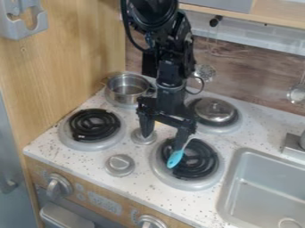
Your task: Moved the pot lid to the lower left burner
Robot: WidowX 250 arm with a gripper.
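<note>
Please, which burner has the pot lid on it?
The upper right burner. The pot lid sits there, while the upper left burner holds the pot and the lower burners carry neither.

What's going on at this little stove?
A robot arm is hanging its open gripper over the middle of the toy stove, holding nothing. Its job is to put the lid on the front left burner, but the lid is on the back right burner. The pot stands on the back left one, and a blue spoon is at the front right burner, close to one of the gripper's fingers.
</note>
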